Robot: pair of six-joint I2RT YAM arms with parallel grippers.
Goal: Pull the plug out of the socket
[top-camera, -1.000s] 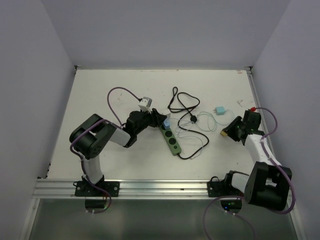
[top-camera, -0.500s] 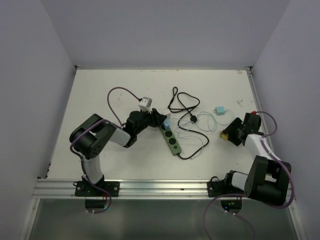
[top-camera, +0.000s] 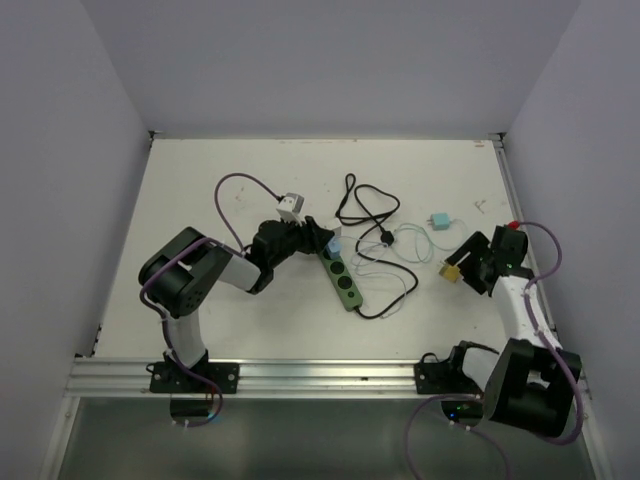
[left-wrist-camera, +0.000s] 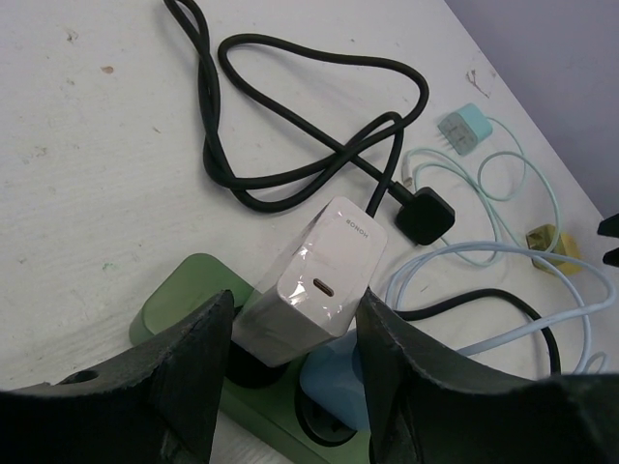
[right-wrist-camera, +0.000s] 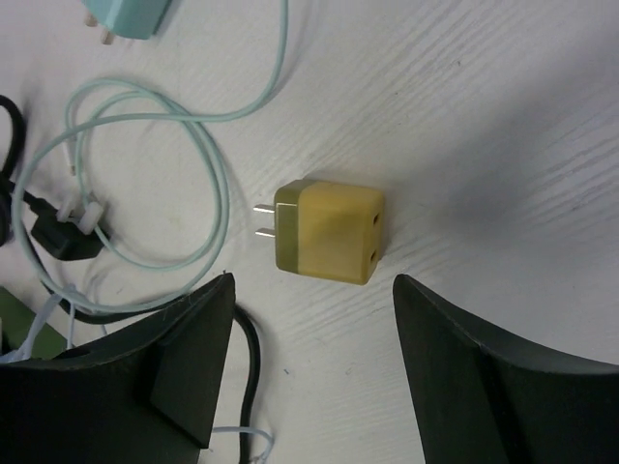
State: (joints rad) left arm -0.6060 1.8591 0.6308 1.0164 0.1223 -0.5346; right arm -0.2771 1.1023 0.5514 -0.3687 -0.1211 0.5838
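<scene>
Opened since a second earlier, the right gripper (right-wrist-camera: pixel 314 290) was spread over the loose yellow plug (right-wrist-camera: pixel 334 232). The left gripper (left-wrist-camera: pixel 295 309) was set around the white charger (left-wrist-camera: pixel 324 280), which was seated in the mid-table socket (top-camera: pixel 345 285); its grip could not be told.

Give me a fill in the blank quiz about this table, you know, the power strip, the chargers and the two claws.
1. The left claw straddles a ___ charger.
2. That charger is plugged into the ___ power strip.
3. The right claw has its open fingers on either side of a ___ adapter.
4. That adapter shows ___ metal prongs.

Missing words: white; green; yellow; two.
</scene>
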